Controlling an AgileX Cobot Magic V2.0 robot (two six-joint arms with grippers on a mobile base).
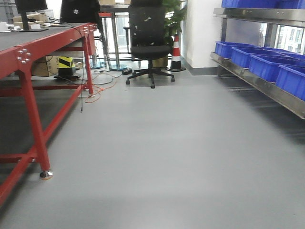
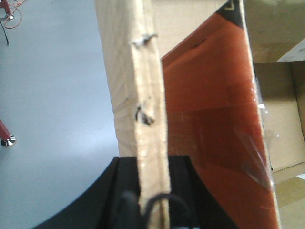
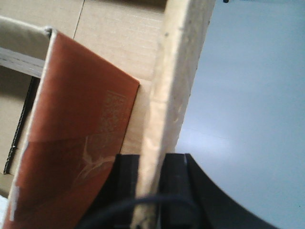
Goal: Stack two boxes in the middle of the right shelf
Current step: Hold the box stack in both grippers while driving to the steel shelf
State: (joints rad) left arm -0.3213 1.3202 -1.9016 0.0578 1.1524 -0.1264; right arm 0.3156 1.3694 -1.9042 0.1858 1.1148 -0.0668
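My left gripper [image 2: 152, 160] is shut on the upright edge of a brown cardboard box wall [image 2: 145, 86], which runs up the middle of the left wrist view. My right gripper [image 3: 151, 160] is likewise shut on a pale cardboard box wall [image 3: 178, 71]. An orange-red flat panel [image 2: 214, 133] [image 3: 76, 124] with clear tape leans between the two walls. More brown cardboard [image 2: 281, 109] [image 3: 109, 28] shows beyond it; I cannot tell whether that is the second box. The steel shelf [image 1: 257, 82] stands at the right of the front view, where neither boxes nor grippers show.
Several blue bins [image 1: 267, 64] fill the shelf's middle level, with an upper level [image 1: 257, 14] above. A red-framed table [image 1: 33, 52] runs along the left. An office chair [image 1: 148, 45] and a traffic cone [image 1: 176, 52] stand ahead on the grey floor [image 1: 157, 152].
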